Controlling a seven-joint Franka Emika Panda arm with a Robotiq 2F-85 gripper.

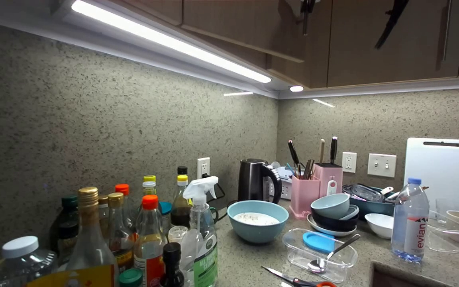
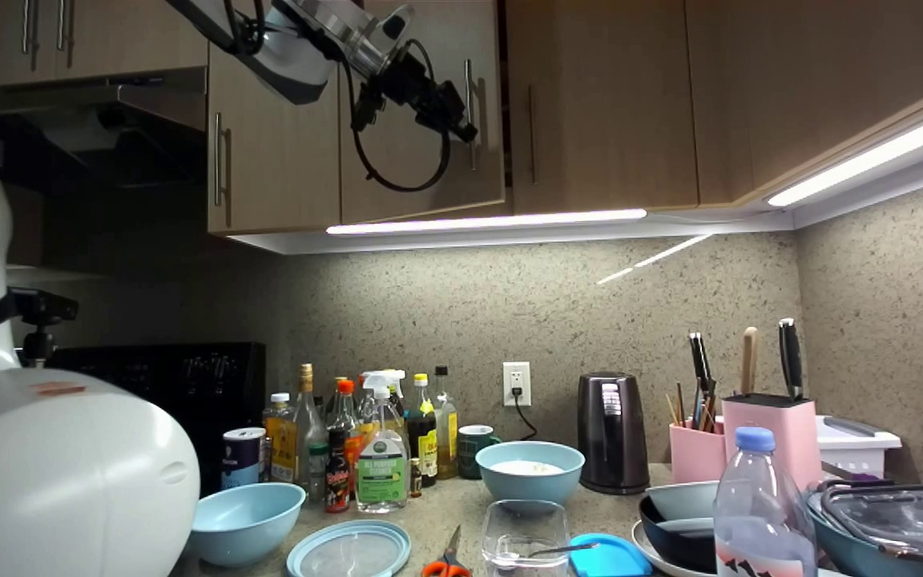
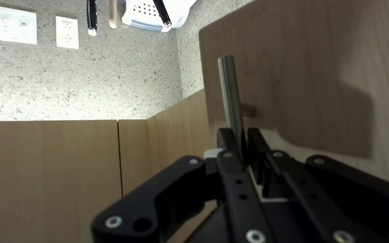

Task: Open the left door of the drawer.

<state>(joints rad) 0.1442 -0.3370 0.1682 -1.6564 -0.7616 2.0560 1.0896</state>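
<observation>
The left door [image 2: 409,152] is a flat brown door of the wall cabinet. Its right edge stands a little out from the cabinet, with a dark gap beside the matching door. It also shows swung out in an exterior view [image 1: 245,24] and in the wrist view [image 3: 292,60]. Its metal bar handle [image 3: 230,87] runs between my fingertips in the wrist view. My gripper [image 3: 237,136] is closed around the handle's lower part, also seen in an exterior view [image 2: 465,128]. The cabinet's inside is hidden.
A lit strip lamp [image 2: 485,222] runs under the cabinet. Below, the counter holds bottles, a spray bottle [image 2: 381,465], a blue bowl [image 2: 530,481], a kettle [image 2: 614,441], a pink knife block [image 2: 774,437] and scissors [image 2: 445,565]. A range hood [image 2: 109,104] is beside the cabinet.
</observation>
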